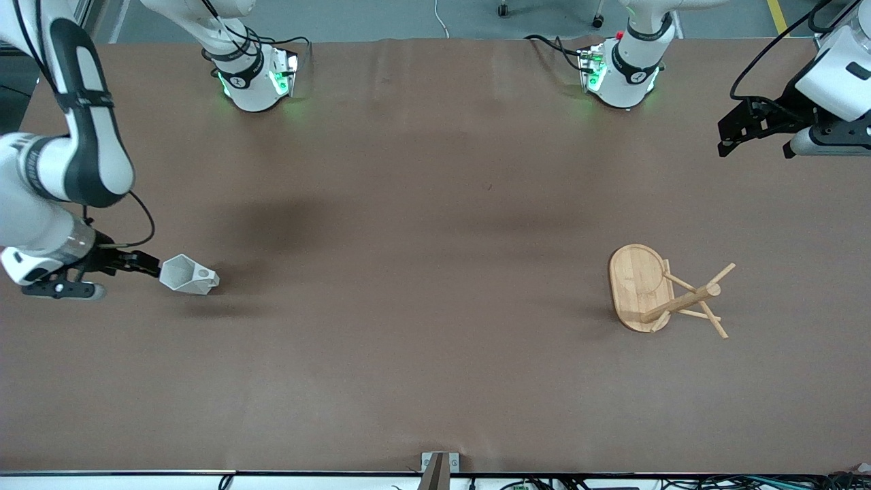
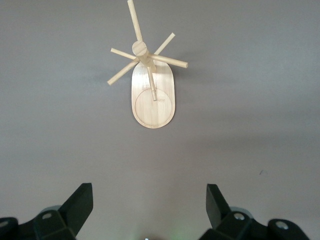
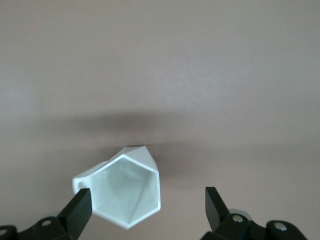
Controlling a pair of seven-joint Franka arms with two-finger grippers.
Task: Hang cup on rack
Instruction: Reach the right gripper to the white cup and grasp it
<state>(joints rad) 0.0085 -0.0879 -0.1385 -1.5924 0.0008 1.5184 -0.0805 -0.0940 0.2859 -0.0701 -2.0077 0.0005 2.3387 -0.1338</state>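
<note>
The white faceted cup (image 1: 188,275) stands upright on the table at the right arm's end, its mouth facing up. In the right wrist view the cup (image 3: 122,192) sits off-centre between the open fingers, close to one fingertip (image 3: 80,206), and my right gripper (image 3: 147,205) holds nothing. The bamboo rack (image 1: 636,286) stands on its oval base toward the left arm's end, with its pegs spread out from the post. My left gripper (image 1: 727,139) hangs open and empty, high above the table's edge at the left arm's end, and its wrist view shows the rack (image 2: 153,102) below.
The brown table top (image 1: 422,272) stretches wide between cup and rack. The two arm bases (image 1: 255,75) stand along the table edge farthest from the front camera. A small metal bracket (image 1: 439,466) sits at the edge nearest to it.
</note>
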